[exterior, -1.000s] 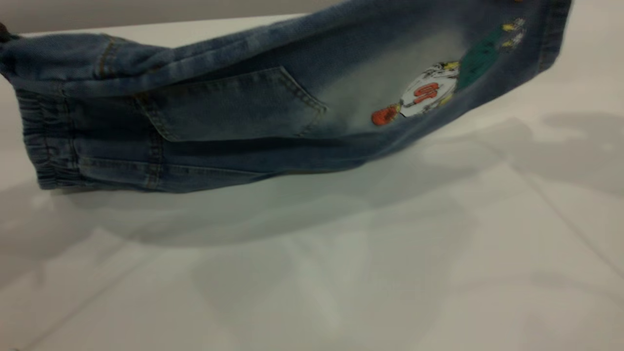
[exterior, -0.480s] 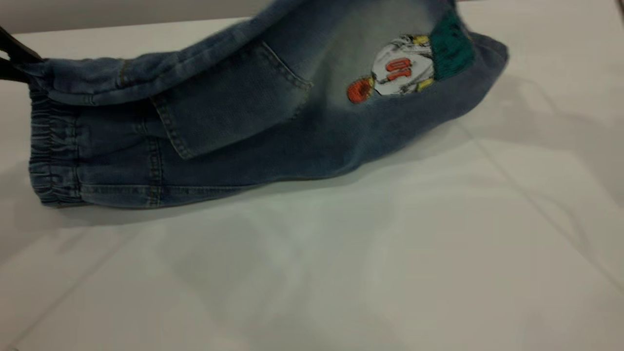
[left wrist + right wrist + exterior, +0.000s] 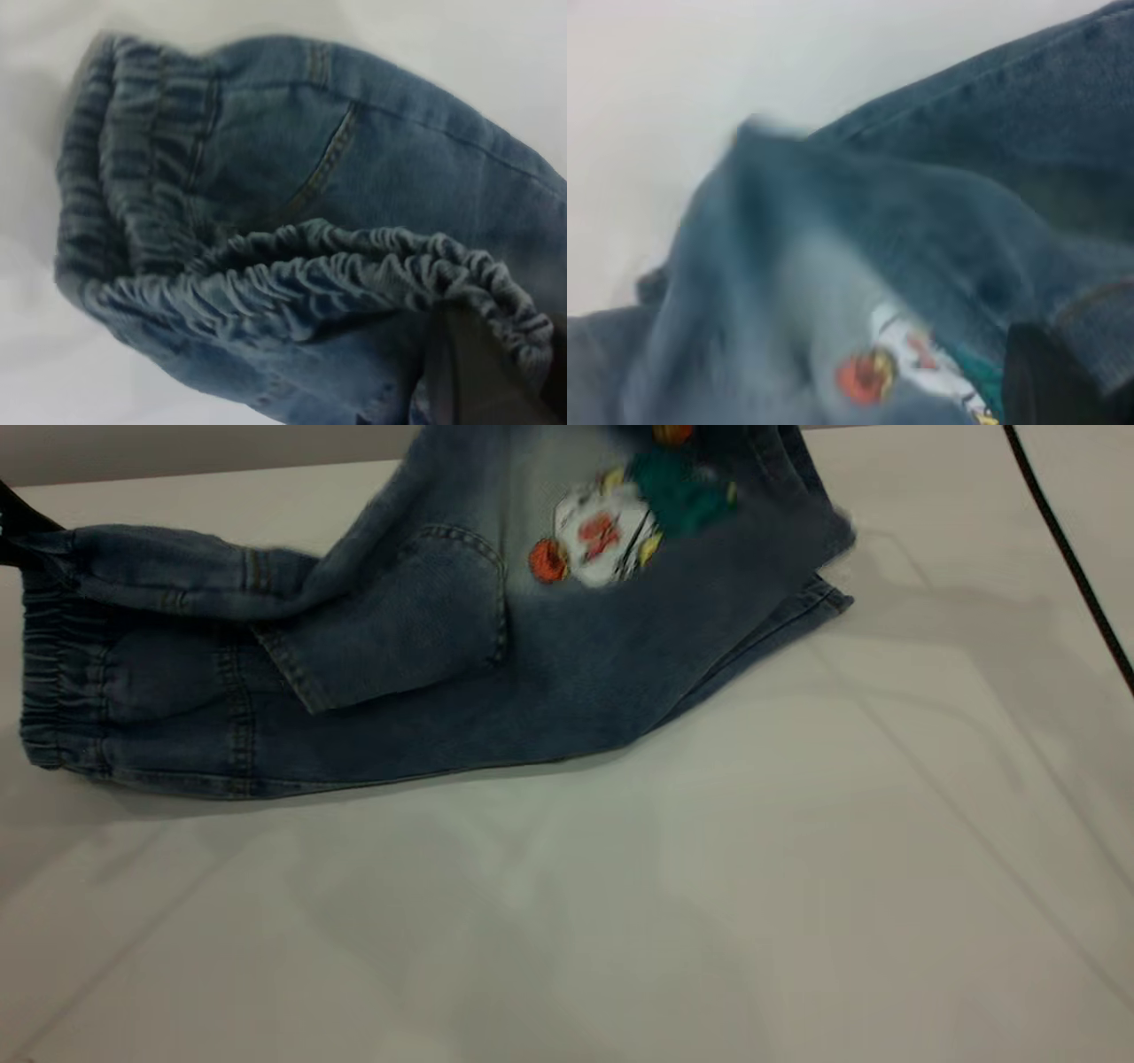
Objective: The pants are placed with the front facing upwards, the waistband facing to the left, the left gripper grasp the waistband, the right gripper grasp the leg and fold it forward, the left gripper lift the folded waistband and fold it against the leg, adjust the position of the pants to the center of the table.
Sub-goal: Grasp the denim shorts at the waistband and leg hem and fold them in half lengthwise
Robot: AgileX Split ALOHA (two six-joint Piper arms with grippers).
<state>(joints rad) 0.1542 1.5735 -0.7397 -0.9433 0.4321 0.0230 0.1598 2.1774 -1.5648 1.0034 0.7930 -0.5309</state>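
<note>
pants [image 3: 425, 691] folded on table [image 3: 709, 868] | left end effector [image 3: 483, 372] grips waistband [image 3: 292, 274] | print unreadable

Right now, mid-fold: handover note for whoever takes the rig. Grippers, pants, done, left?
Left gripper: shut on the waistband at the table's left edge.
Right gripper: shut on the leg, holding it raised, cartoon print up.
The pants: back pocket showing, lower edge resting on the table, left of centre.
Done: both grasps; leg fold under way.
Left: lay the leg down, fold the waistband against the leg, centre the pants.
</note>
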